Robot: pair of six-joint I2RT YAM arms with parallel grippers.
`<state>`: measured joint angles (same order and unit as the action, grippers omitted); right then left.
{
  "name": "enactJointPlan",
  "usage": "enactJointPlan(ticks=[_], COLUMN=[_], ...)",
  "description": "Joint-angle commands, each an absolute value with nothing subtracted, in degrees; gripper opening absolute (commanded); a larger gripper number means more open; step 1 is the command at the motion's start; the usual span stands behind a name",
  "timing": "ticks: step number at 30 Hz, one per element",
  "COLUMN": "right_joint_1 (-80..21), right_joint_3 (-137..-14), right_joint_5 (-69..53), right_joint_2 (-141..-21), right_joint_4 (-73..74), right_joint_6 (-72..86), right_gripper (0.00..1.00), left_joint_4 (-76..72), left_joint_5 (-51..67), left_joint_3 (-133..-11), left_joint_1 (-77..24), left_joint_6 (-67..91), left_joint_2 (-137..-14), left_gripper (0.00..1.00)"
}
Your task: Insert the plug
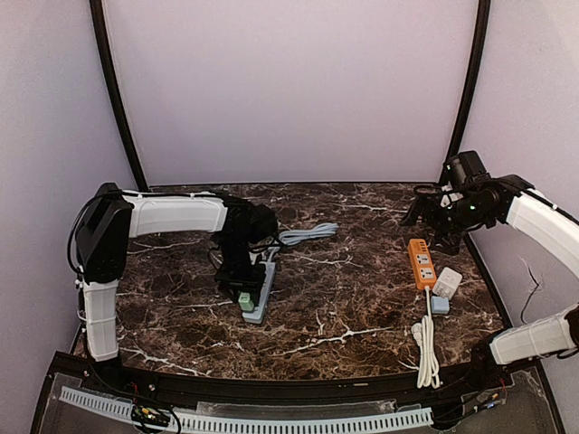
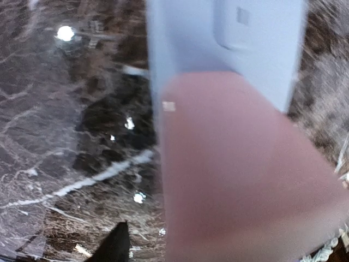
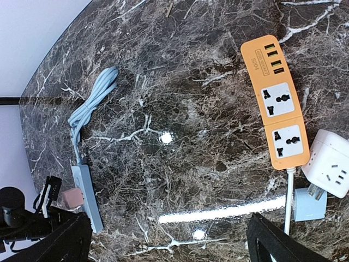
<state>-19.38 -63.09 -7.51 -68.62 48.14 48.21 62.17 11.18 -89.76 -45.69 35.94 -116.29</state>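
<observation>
On the left half of the marbled surface point(image 1: 353, 307), the pale blue power strip point(image 1: 262, 294) is partly covered by the left end effector point(image 1: 242, 291), which is lowered onto it. In the left wrist view a blurred pink plug point(image 2: 240, 174) fills much of the frame close to the lens, with the strip's face directly behind it. From the right wrist view the same plug is seen against the strip, partway along its length. The plug is being let go by the left end effector. Only one dark fingertip point(image 2: 114, 246) is shown, and it stands apart from the plug. The right end effector point(image 3: 174, 243) is held high over the right side with its fingers spread and nothing between them. The orange power strip point(image 3: 275, 117) and the white cube adapter point(image 3: 330, 164) lie below it.

The left end effector is opening to release the plug, but the plug cannot be confirmed as seated. The prongs and the socket are hidden, so any misalignment would go unseen, and a downward press could jam or tilt the plug. The strip is braced by nothing. An off-centre push could slide or pivot it, and little restraint is offered by the coiled blue cable point(image 1: 308, 235).
</observation>
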Motion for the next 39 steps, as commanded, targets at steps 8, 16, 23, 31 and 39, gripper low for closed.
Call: enactJointPlan(ticks=[8,16,23,31,39], right_joint_1=[-18.79,-18.63,-18.62,-18.03,-13.12], right_joint_3=[-64.1,-64.9,-65.59,-68.82,-71.98], right_joint_5=[-5.81,-4.64,-4.32,5.03,8.04], right_joint_2=[-67.78,-68.77,-72.84,-82.56,-96.45], right_joint_4=[48.87,48.87,49.83,52.19,53.02], right_joint_6=[47.17,43.88,38.69,32.64,27.34], right_gripper=[0.98,0.98,0.99,0.99,0.99], left_joint_4=[65.38,70.41,73.26,71.75,71.38], left_joint_5=[3.85,3.73,2.96,3.4,3.43], left_joint_3=[-89.56,-94.61,-99.61,-102.48,-102.79], left_joint_1=[-45.7,-45.79,-45.79,-45.79,-45.85], left_joint_6=[36.68,36.73,36.08,34.93,34.08], left_joint_2=[-110.96,-107.35,-104.64,-103.42,-102.64], left_gripper=[0.87,0.98,0.99,0.96,0.93])
